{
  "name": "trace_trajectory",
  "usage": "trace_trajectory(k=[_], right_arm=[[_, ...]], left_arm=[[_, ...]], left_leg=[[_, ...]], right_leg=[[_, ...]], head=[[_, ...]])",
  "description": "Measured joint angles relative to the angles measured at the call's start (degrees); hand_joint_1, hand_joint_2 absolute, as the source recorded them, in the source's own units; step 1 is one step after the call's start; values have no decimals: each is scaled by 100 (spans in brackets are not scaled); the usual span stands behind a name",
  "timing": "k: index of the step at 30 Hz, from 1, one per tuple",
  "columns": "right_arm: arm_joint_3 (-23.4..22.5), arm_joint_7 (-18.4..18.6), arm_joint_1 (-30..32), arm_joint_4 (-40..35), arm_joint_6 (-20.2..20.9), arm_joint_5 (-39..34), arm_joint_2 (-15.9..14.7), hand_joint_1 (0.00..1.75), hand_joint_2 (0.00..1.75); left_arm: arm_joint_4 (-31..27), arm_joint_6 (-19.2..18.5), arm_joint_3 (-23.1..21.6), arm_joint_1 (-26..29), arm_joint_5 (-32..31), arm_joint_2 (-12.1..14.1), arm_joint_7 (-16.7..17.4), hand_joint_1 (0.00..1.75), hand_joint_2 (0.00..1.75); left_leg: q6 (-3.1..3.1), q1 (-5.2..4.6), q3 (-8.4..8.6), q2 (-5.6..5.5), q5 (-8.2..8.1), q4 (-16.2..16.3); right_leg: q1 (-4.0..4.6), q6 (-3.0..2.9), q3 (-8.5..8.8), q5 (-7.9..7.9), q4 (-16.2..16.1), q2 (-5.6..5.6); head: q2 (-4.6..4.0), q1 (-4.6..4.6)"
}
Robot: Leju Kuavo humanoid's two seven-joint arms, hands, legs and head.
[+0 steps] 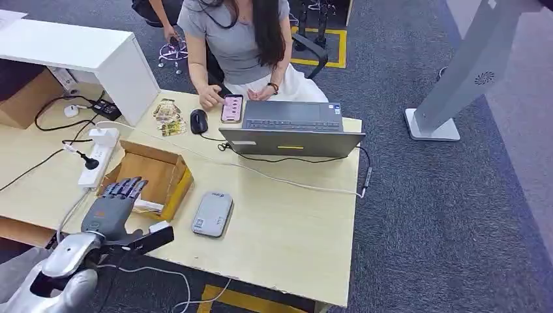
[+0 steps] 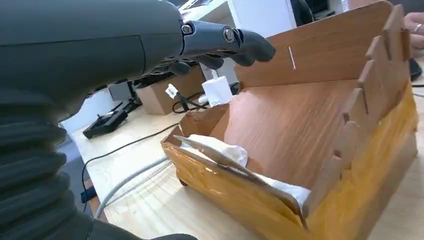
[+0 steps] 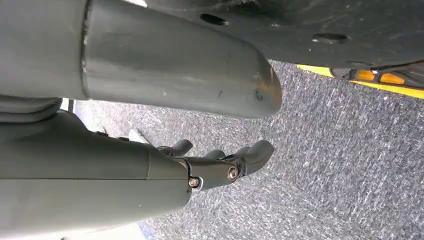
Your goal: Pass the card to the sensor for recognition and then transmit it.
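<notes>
Card (image 2: 240, 167) lies in the box (image 1: 171, 186), lower left. Left hand (image 1: 116, 205) hovers with fingers apart, empty. Flat card could slip the fingers.

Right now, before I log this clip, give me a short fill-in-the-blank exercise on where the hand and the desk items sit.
1. The left hand hovers over the open cardboard ____.
2. The grey card reader lies on the table beside the box, on the side nearer the ____.
3. The computer mouse sits between the snack packets and the pink ____.

Missing words: box; laptop; phone
</notes>
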Motion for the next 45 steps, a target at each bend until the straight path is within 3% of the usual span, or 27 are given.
trace_trajectory(k=[12,45], right_arm=[[46,37,-2,0,0,0,-37,0,0],[59,44,-6,0,0,-9,-55,0,0]], left_arm=[[430,114,205,-569,-111,-192,188,0,175],[671,63,232,-621,-120,-382,195,0,175]], left_leg=[[1,0,-1,0,1,0],[1,0,0,1,1,0]], right_leg=[[0,0,0,1,0,1],[0,0,-1,1,0,2]], head=[[0,2],[0,0]])
